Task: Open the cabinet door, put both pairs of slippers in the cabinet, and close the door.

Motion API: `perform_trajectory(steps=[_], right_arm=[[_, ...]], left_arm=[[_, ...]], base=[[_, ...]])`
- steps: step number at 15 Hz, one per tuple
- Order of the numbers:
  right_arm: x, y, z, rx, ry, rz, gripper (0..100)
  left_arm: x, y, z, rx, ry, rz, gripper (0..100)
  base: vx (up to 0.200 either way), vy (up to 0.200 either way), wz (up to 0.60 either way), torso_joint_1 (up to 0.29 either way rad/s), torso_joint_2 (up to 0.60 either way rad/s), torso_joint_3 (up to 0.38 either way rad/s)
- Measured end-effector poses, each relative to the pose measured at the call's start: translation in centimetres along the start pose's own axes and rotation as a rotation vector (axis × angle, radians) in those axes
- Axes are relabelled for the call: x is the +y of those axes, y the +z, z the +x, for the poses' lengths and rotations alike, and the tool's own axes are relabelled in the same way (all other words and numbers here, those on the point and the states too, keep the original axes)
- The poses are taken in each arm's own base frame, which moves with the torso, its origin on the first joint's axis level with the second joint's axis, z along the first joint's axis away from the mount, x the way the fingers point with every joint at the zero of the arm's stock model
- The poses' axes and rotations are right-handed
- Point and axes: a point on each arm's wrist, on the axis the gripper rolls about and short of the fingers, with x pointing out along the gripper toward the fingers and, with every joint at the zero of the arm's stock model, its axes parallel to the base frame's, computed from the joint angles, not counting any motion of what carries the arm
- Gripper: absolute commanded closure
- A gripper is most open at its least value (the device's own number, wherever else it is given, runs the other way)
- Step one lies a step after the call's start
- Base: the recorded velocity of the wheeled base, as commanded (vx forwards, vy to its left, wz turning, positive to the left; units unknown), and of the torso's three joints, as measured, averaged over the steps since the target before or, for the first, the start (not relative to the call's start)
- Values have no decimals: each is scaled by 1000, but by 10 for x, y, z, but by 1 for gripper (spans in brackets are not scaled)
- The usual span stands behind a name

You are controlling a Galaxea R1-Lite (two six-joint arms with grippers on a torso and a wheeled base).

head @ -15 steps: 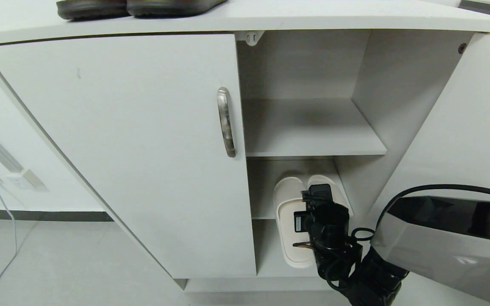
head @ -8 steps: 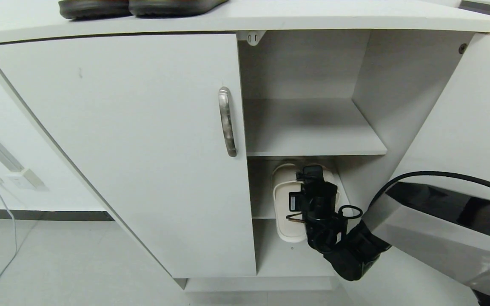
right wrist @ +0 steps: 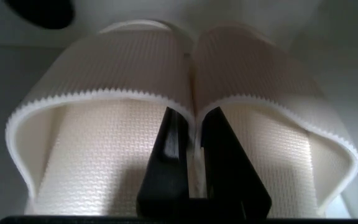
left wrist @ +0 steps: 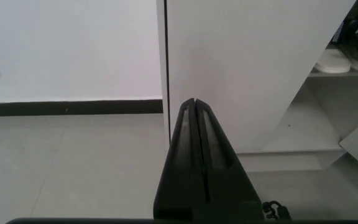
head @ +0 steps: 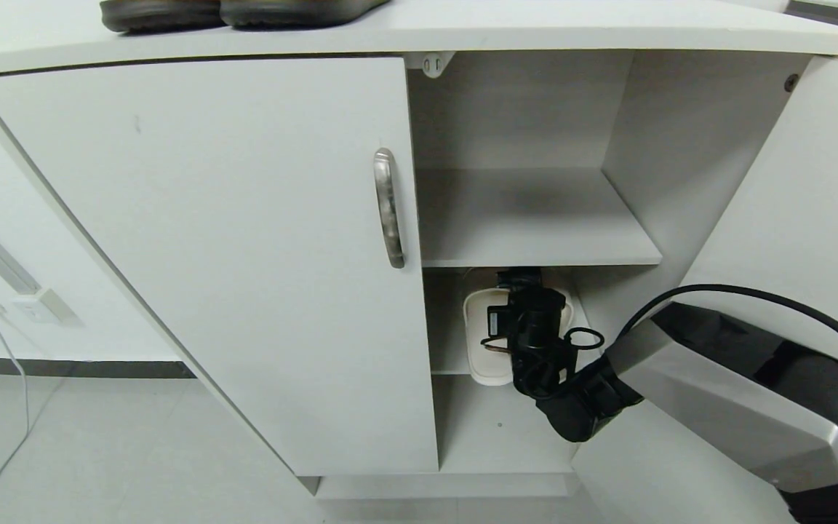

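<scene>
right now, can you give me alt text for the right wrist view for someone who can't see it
The right gripper, shut, pinches the touching inner edges of a pair of cream slippers held side by side, their ribbed straps arching toward the camera. Dim grey surfaces of the cabinet lie behind them.

Brightly and evenly lit from above in the head view. Soft shade across the upper shelf (head: 528, 218), darker beneath it around the white slippers (head: 479, 349). Faint sheen on the right arm's shell (head: 724, 407), lower right. Bows the cabinet top (head: 535, 29) near the frame's edges. Dim in the right wrist view, bright in the left.
</scene>
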Motion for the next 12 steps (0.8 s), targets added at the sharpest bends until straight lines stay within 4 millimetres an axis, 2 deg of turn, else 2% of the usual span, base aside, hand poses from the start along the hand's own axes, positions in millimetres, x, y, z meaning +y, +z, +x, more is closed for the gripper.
perform_trajectory(steps=[12], right_arm=[[1, -10, 8, 11, 10, -16, 100]], left_arm=[[0, 0, 0, 0, 0, 0, 100]], base=[[0, 0, 0, 0, 0, 0]])
